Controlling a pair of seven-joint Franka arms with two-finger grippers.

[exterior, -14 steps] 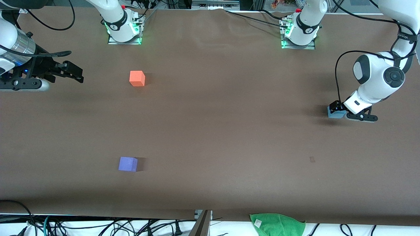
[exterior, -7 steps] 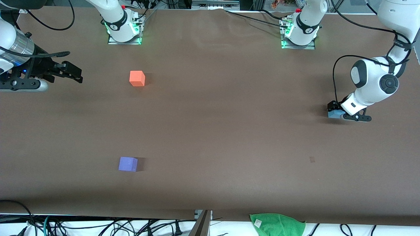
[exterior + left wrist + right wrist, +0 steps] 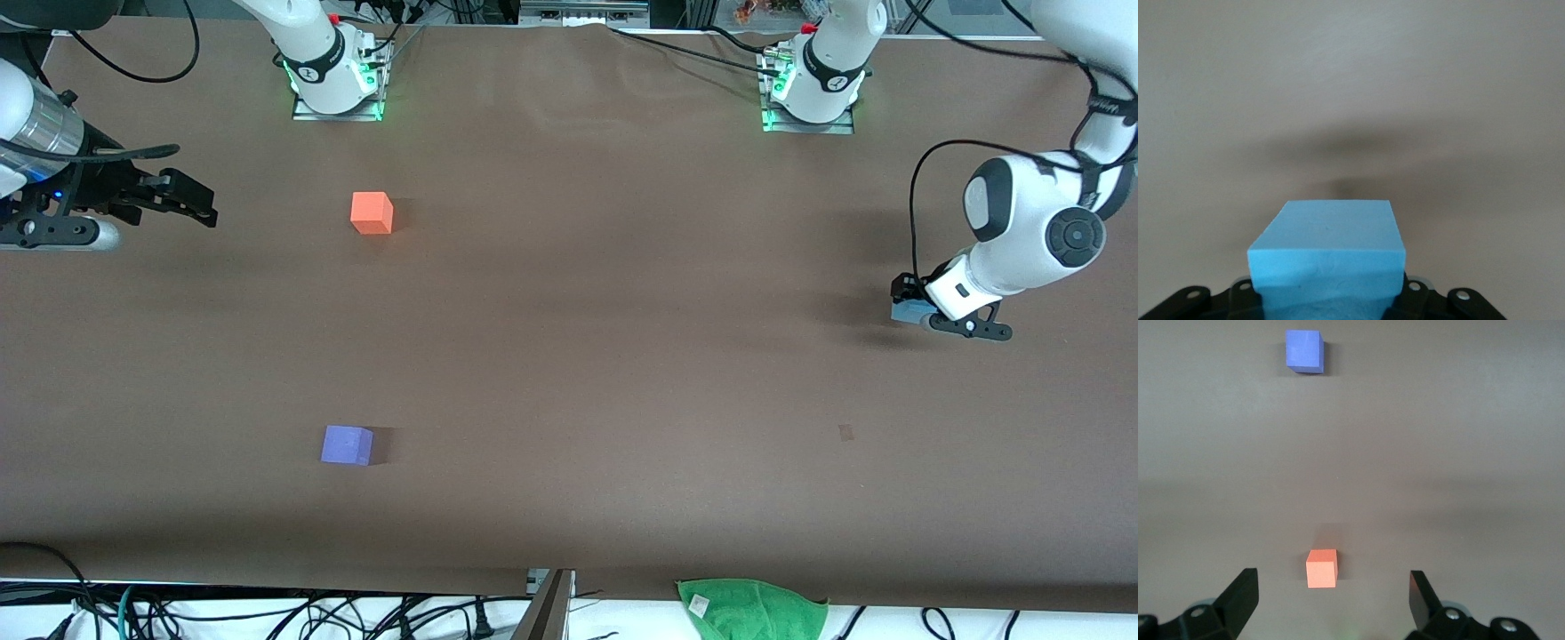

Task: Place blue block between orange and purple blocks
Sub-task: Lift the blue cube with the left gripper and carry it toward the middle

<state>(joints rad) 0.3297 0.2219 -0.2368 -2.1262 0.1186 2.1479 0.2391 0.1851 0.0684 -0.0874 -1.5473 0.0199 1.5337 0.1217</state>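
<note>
Left gripper (image 3: 925,307) is near the bench edge at the left arm's end, about midway between the base-side edge and the camera-side edge. The blue block (image 3: 907,310) sits between its fingers, pinched; only a sliver of the cube shows past the gripper body in the front view. In the left wrist view the blue block (image 3: 1328,257) fills the gap between the fingers, top face and one side face visible, lower part tucked between the black finger bases. A soft shadow lies on the table (image 3: 1351,87) just past the block. The block's underside is clear off the surface.

Right gripper (image 3: 191,197) waits over the bench edge at the right arm's end, up toward the base-side edge, fingers spread wide, holding nothing. Right wrist view shows the two fingers (image 3: 1239,593) well apart with the orange block (image 3: 1322,568) framed between them farther off, not touching.

Orange block (image 3: 372,212) rests toward the right arm's end, closer to the base-side edge. Purple block (image 3: 347,444) rests at the same end, nearer the camera-side edge, almost directly in line with the orange one; also seen in the right wrist view (image 3: 1304,351). Wide bare gap between the two. Blue block is well apart from both.

Green cloth (image 3: 751,606) hangs off the camera-side edge.
</note>
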